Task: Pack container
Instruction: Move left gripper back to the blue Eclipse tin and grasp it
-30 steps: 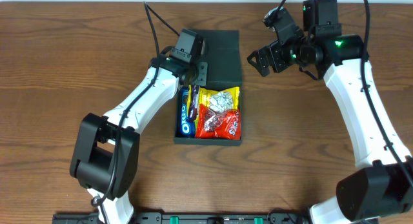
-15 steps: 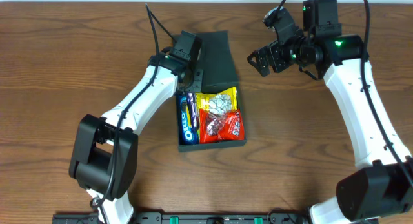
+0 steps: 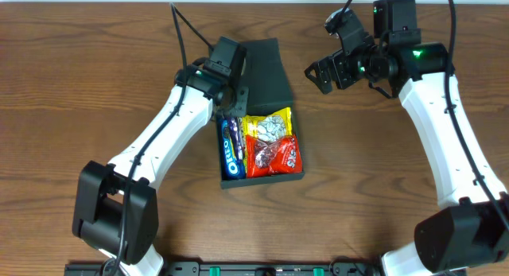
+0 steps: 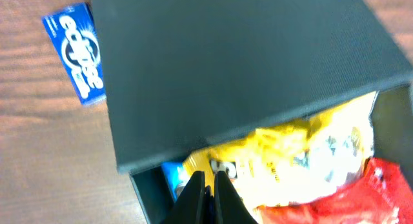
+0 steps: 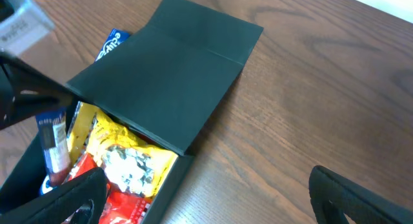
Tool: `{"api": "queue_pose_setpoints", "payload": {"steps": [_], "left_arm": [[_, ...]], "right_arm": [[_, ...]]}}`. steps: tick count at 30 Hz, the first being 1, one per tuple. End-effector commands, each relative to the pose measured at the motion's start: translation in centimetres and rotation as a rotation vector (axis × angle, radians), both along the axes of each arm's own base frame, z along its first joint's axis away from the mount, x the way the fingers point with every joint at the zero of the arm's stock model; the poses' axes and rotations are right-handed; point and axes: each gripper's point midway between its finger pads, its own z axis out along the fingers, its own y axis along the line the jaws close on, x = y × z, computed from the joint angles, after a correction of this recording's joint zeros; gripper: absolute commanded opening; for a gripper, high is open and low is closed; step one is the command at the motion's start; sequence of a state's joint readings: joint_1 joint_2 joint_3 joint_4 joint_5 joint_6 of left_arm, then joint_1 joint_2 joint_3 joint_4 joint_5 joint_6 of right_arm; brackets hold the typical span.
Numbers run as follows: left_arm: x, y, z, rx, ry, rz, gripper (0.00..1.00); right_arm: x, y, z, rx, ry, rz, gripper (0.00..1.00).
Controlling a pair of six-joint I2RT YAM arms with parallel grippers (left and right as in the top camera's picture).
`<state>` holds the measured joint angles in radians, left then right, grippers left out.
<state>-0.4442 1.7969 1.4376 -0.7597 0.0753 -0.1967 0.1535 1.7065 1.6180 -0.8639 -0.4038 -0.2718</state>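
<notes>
The container [image 3: 262, 177] sits in the middle of the overhead frame on the wooden table [image 3: 79, 69]. Its lid [image 3: 264, 69] is on the upper side. From above the lid reads as a flat dark panel. The right wrist view shows it folded open, back from the box, with the contents uncovered.

Inside, the overhead view shows an Oreo packet [image 3: 232, 147] along the left wall. A yellow packet [image 3: 269, 125] lies beside it, and a red packet [image 3: 274, 155] lies below the yellow one.

The left gripper [image 3: 238, 101] is at the box's upper left corner, by the lid's edge. In the left wrist view its fingers [image 4: 197, 197] rise from the bottom centre, pinched together. They hold a dark blue packet by its top end, and their tips are just under the lid's front edge, against the yellow packet.

That view also shows a blue Eclipse gum pack [image 4: 76, 53] lying on the table at upper left, just beside the lid. The overhead view does not show this pack, and in the right wrist view only a blue corner peeks from behind the lid.

The right gripper [image 3: 320, 75] hangs at upper right of the overhead frame, well apart from the box. Its jaws are spread wide and hold nothing.
</notes>
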Motion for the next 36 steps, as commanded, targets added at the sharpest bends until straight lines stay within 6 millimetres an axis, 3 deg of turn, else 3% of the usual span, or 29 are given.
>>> {"api": "queue_pose_setpoints", "payload": {"steps": [1,6,8,9,10,12,17,22,29,33,36], "left_arm": [[-1.2,-0.3,-0.1,0.028,0.018,-0.060,0.06],[-2.3,0.4,-0.6,0.077,0.057,-0.069,0.06],[-2.2,1.3,-0.6,0.128,0.046,-0.057,0.11],[-2.1,1.5,-0.6,0.139,0.043,-0.060,0.39],[-2.1,1.5,-0.6,0.144,0.041,-0.063,0.56],[-1.9,1.8,-0.6,0.159,0.030,-0.060,0.73],[-1.0,1.9,0.0,0.169,-0.012,-0.060,0.75],[1.6,2.9,1.0,0.135,-0.089,-0.005,0.74],[7.2,8.7,2.5,0.047,-0.216,0.226,0.73],[8.9,10.1,1.5,0.026,-0.233,0.263,0.72],[9.5,10.0,-1.1,0.040,-0.199,0.269,0.72]], "right_arm": [[0.2,-0.4,0.6,0.009,-0.008,-0.020,0.99],[0.2,-0.4,0.6,0.009,-0.008,-0.019,0.99],[0.2,-0.4,0.6,0.009,-0.008,-0.020,0.99],[0.2,-0.4,0.6,0.009,-0.007,-0.020,0.99],[0.2,-0.4,0.6,0.009,-0.007,-0.020,0.99],[0.2,-0.4,0.6,0.009,-0.008,-0.020,0.99],[0.2,-0.4,0.6,0.009,-0.008,-0.020,0.99],[0.3,-0.4,0.6,0.009,-0.012,-0.020,0.99],[0.9,-0.3,1.1,0.010,-0.050,-0.014,0.99],[1.7,-0.2,1.7,0.015,-0.093,-0.011,0.99],[1.9,-0.2,1.9,0.017,-0.106,-0.011,0.99]]}}
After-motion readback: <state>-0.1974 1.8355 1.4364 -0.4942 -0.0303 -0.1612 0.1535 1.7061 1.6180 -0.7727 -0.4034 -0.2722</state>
